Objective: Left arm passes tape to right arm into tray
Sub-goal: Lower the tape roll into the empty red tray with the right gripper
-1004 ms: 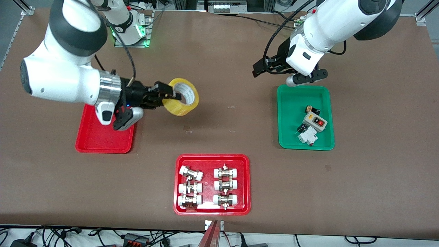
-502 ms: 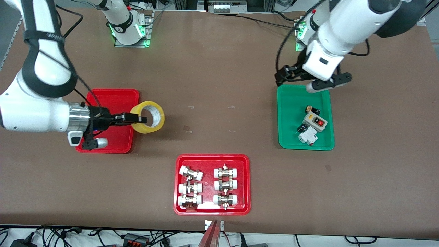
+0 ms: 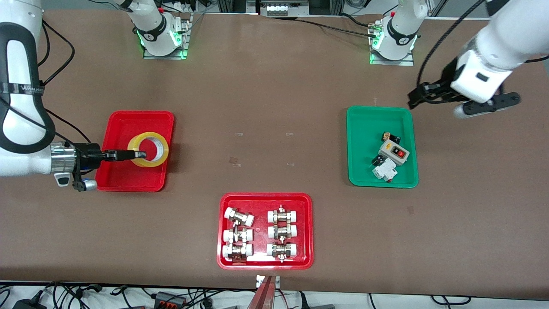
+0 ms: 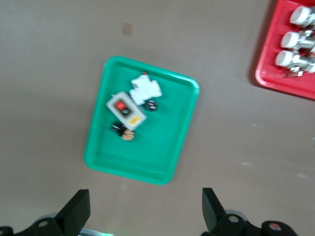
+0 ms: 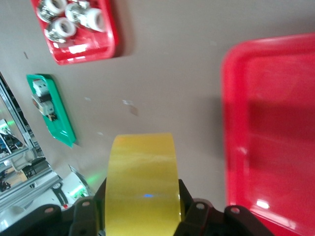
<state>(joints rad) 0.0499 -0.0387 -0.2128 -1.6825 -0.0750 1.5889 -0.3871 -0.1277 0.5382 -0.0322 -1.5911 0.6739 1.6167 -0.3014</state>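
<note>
Two black fingers of the right gripper (image 3: 136, 154) were clamped across the width of the tape (image 3: 149, 149), one finger on each flat side, and we saw the roll held up over the tray (image 3: 128, 182). In the right wrist view the tape (image 5: 142, 189) filled the space between the fingers, with the red tray (image 5: 275, 132) beneath and beside it. We found the right arm (image 3: 21, 159) reaching in from the counter (image 3: 274, 94) edge at its own end. The left gripper (image 3: 422, 93) hung over bare counter just beside the green tray (image 3: 364, 171), toward the left arm's end, its fingers (image 4: 76, 211) spread wide and holding nothing. We noted small electrical parts (image 3: 392, 156) in the green tray. Nearest the front camera lay a wider red tray (image 3: 265, 264) with metal fittings (image 3: 281, 234).
</note>
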